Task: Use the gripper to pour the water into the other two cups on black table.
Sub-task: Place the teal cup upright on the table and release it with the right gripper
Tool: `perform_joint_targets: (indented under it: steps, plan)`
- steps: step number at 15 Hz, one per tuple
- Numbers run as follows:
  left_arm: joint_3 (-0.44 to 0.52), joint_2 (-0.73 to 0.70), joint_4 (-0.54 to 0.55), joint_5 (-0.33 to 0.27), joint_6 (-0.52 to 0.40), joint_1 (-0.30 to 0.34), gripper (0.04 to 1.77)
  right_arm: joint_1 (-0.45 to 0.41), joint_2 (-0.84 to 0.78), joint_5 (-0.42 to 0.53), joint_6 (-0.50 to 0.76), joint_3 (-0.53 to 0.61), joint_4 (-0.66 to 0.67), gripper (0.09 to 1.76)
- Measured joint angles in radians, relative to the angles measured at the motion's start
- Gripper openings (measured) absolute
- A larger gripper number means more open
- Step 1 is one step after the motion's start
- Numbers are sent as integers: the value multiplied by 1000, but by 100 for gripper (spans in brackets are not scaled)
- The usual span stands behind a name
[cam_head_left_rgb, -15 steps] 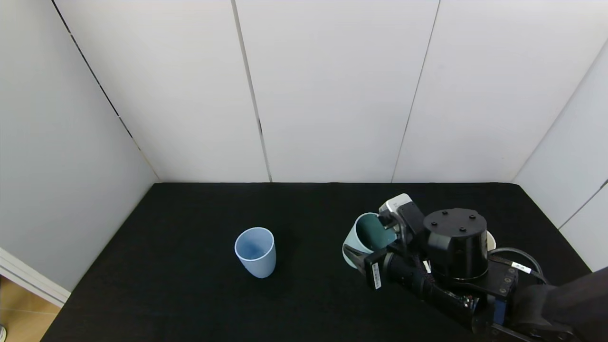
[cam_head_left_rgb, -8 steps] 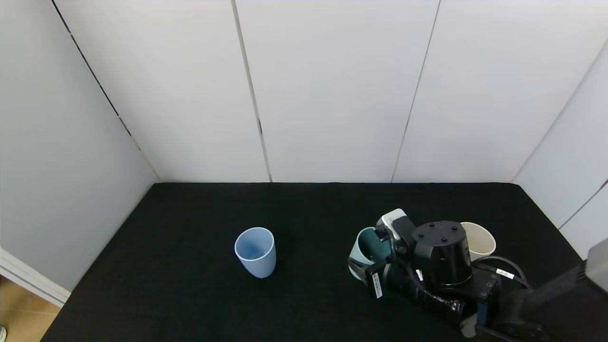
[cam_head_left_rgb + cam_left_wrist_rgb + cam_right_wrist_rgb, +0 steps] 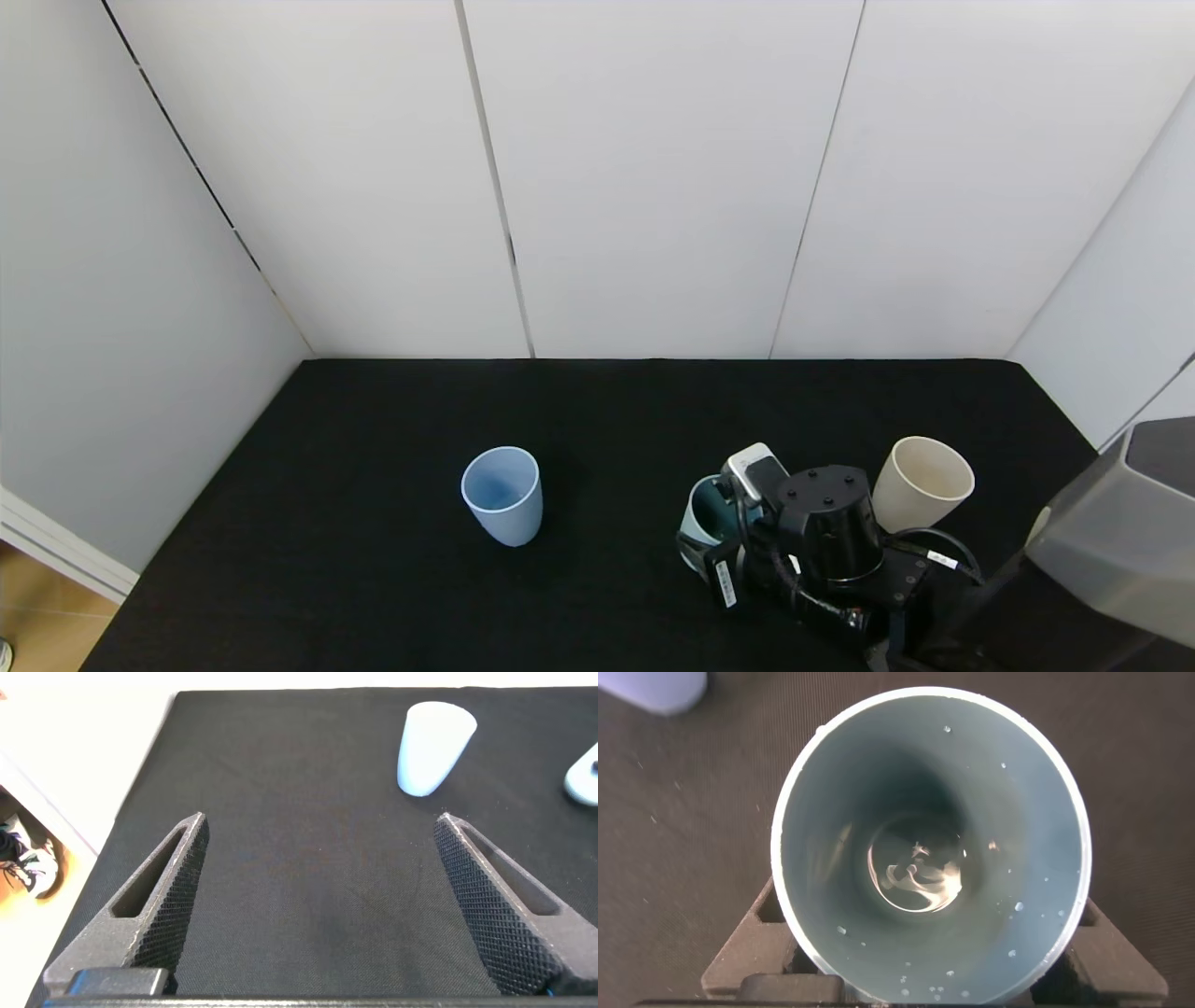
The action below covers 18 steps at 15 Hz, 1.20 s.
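The light blue cup (image 3: 501,495) stands upright left of centre on the black table (image 3: 355,597). The cream-white cup (image 3: 921,483) stands upright at the right. My right gripper (image 3: 717,553) is shut on the pale teal cup (image 3: 708,511), which sits low over the table between the two cups. In the right wrist view the teal cup (image 3: 929,840) is seen from above between the jaws of the right gripper (image 3: 929,947); it holds a little water at the bottom and droplets on its wall. My left gripper (image 3: 320,826) is open and empty above bare table, with the light blue cup (image 3: 433,747) ahead of it.
White wall panels (image 3: 653,187) close the table at the back and both sides. The table's left edge drops to a wooden floor (image 3: 37,607). A grey part of the right arm (image 3: 1120,532) fills the lower right corner.
My right arm has moved down with the teal cup, which has turned more upright. The cream-white cup, hidden before, now shows fully.
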Motion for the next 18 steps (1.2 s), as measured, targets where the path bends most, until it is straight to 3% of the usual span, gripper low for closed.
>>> perform_joint_targets:
  steps: [6,10,18]
  plan:
    - [0,0,0,0,0,0,172,0,18,0,-1,1,-3,120]
    - [0,0,0,0,0,0,172,-3,16,-4,0,-1,-4,142]
    - [0,0,1,0,0,0,172,12,-130,-7,-1,23,12,160]
